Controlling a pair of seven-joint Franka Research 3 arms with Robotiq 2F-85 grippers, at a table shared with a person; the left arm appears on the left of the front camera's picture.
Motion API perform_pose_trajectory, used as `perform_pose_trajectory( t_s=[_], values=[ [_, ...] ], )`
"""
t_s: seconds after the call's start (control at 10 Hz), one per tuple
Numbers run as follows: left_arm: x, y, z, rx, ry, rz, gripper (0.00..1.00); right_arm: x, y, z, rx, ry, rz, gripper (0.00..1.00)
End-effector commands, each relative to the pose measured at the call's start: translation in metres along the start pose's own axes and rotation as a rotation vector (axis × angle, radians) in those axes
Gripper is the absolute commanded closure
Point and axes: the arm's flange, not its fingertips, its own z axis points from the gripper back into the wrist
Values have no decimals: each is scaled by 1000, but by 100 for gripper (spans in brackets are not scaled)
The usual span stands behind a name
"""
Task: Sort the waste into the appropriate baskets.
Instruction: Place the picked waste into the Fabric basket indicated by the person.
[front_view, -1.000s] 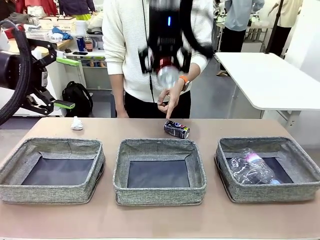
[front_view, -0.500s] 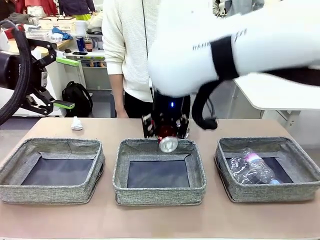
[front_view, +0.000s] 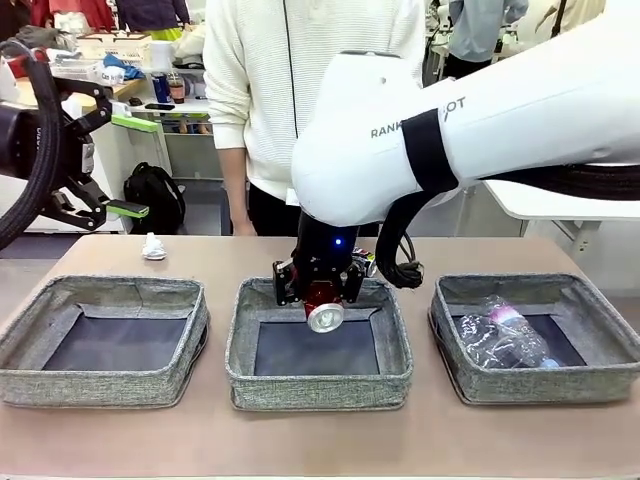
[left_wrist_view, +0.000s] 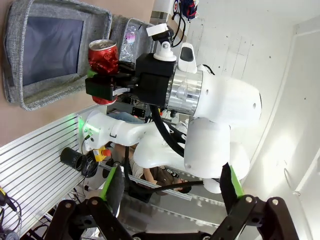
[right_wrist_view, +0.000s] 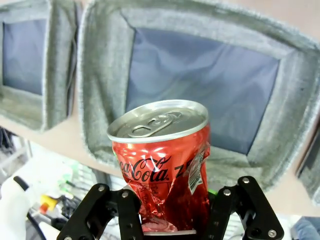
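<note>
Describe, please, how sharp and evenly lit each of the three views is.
Front view: even light, sharp, a glint on the end of the red can. Left wrist view: the white wall glares at right. Right wrist view: the can is crisp, the middle basket behind it bows and looks slightly softer.

Person (front_view: 262, 90) in white sweater at far side, blk backpack (front_view: 155, 197) on floor, brown tabletop (front_view: 320, 440)

White right arm (front_view: 520, 100), black band (front_view: 425, 150) and cables (front_view: 402, 245), black right gripper (front_view: 322, 302)
</note>
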Motion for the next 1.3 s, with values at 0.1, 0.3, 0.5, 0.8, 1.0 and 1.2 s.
perform_pose_trajectory(
  t_s=[0.1, 0.3, 0.5, 0.8, 1.0, 1.2],
  values=[
    [-1, -3, -1, -23, 3, 10, 0, 2, -3, 7, 30, -6, 3, 100],
    [-1, -3, -1, -23, 3, 10, 0, 3, -6, 10, -6, -30, -33, 45],
    [-1, -3, -1, -23, 3, 10, 0, 2, -8, 13, 6, -38, -25, 0],
    [-1, -3, -1, -23, 3, 10, 0, 4, -7, 13, 7, -36, -34, 20],
    [-1, -3, -1, -23, 3, 10, 0, 4, -7, 13, 3, -35, -36, 0],
    [-1, -3, -1, -23, 3, 10, 0, 3, -9, 14, 7, -44, -45, 0]
  ],
)
